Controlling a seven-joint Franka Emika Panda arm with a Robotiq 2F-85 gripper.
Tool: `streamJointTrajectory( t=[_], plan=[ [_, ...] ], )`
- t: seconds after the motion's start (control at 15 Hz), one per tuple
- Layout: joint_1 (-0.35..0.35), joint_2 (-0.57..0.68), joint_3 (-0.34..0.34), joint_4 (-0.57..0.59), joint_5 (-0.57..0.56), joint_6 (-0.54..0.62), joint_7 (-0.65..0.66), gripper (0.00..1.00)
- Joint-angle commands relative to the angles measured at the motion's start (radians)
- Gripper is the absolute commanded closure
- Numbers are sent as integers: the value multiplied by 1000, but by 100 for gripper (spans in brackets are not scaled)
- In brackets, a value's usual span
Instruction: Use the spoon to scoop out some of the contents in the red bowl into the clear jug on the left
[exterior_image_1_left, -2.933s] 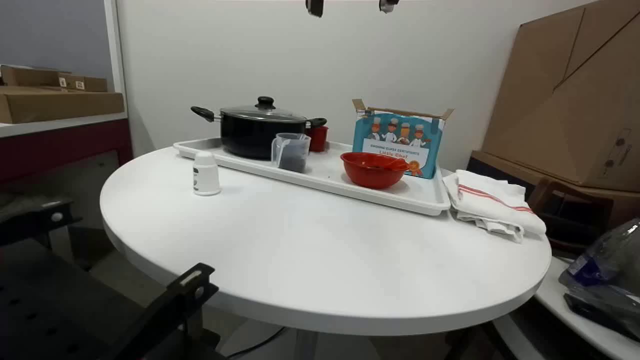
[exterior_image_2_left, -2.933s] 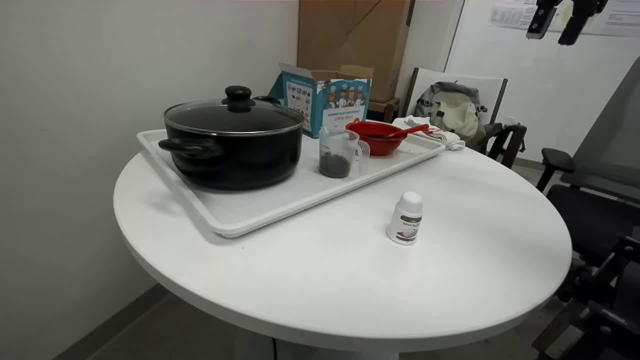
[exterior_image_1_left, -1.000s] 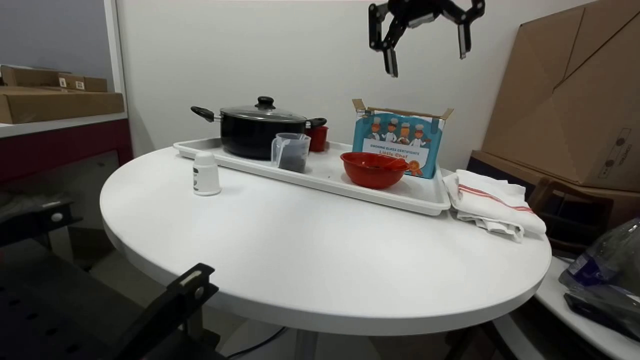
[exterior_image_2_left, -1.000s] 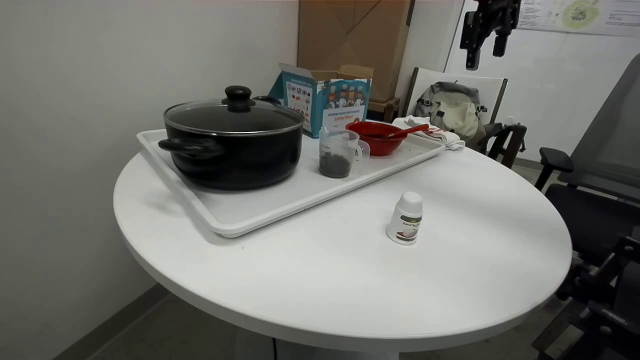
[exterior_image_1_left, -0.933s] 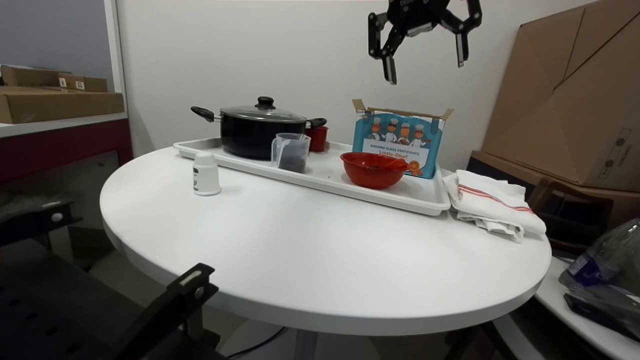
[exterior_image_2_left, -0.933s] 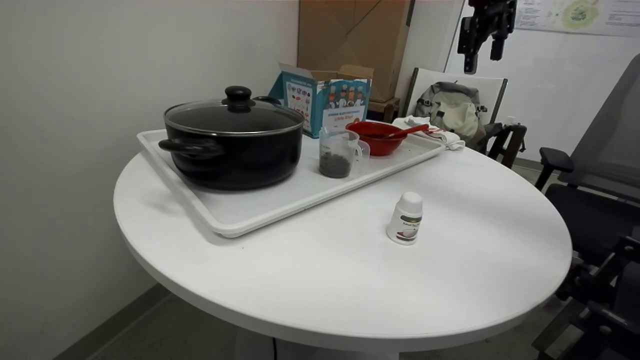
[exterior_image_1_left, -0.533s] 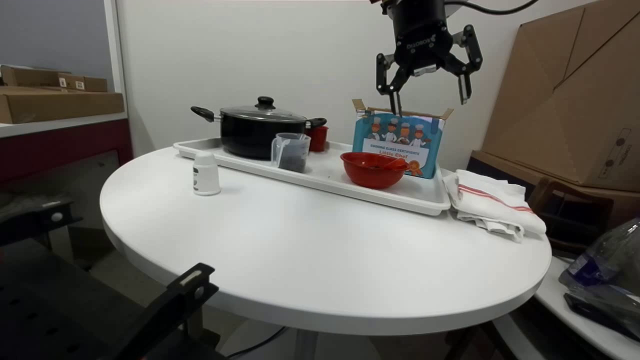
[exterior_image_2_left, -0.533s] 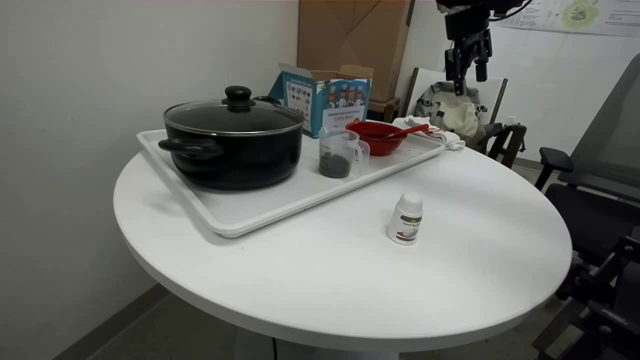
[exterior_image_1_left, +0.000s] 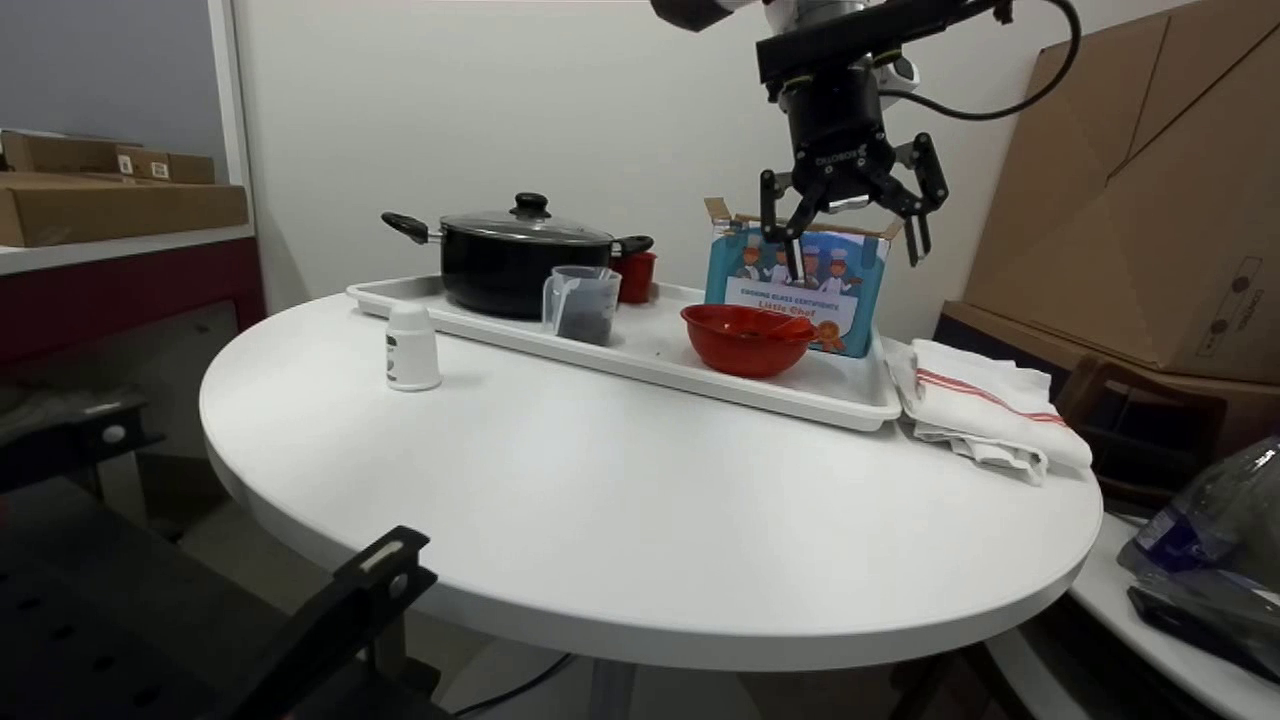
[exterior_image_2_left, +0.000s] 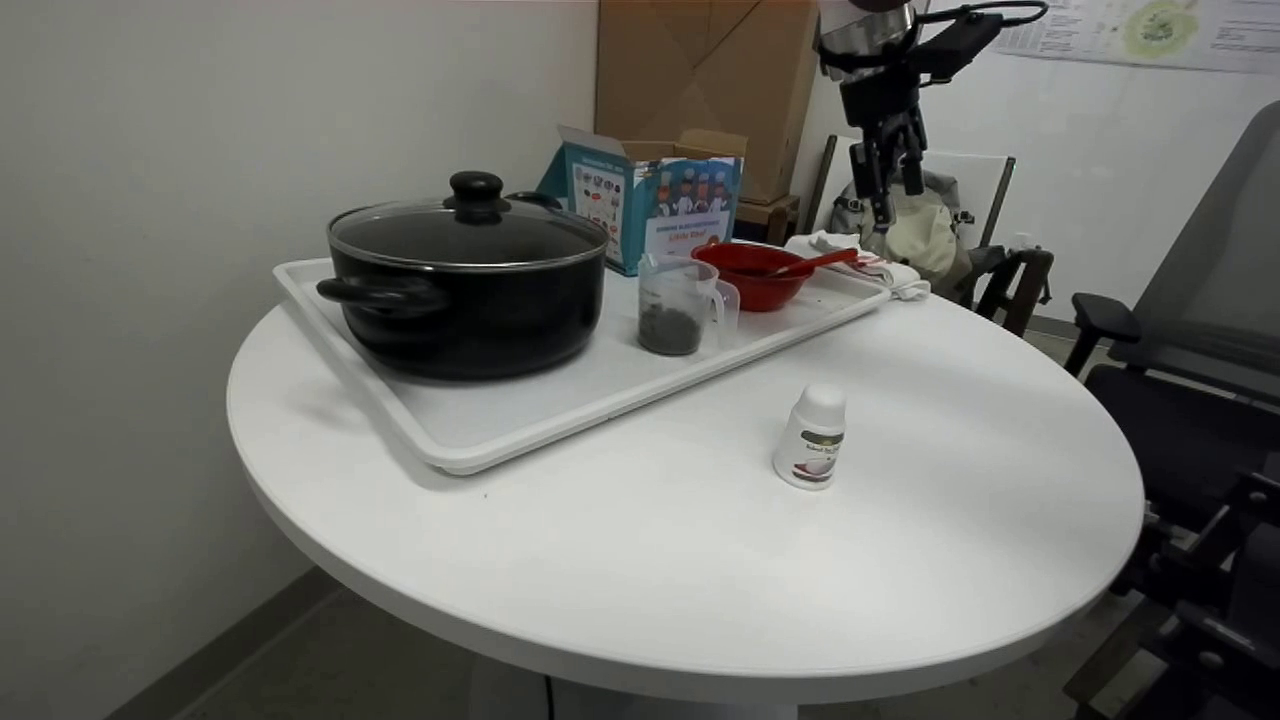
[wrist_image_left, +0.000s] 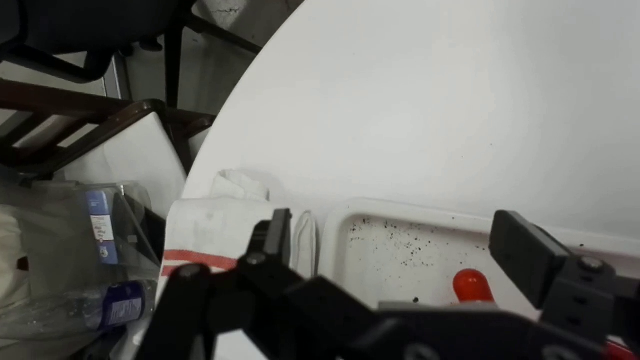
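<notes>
Claw (exterior_image_1_left: 857, 268) gaping and empty, I had dropped lower, toward the spoon (exterior_image_2_left: 815, 263) leaning in the red bowl (exterior_image_1_left: 745, 350); the clear jug (exterior_image_1_left: 585, 308) stood left of it in both exterior views. Grasping the spoon likely came next.

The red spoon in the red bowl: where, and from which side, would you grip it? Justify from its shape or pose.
Probably the outer part of the spoon's handle, gripped across its slim width by the open tool from above: the handle slants up beyond the red bowl, leaving both sides free.
</notes>
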Motion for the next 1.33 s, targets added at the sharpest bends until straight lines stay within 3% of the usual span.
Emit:
streamJointTrajectory(
  t=[0.0, 0.53, 0.8, 1.27],
  plan=[
    [15, 102, -3, 114, 28, -28, -53, 0],
    [11, 241, 22, 251, 97, -114, -156, 2],
    [-2, 267, 65, 323, 162, -231, -301, 0],
    [8, 315, 71, 453, 139, -352, -423, 0]
  ],
)
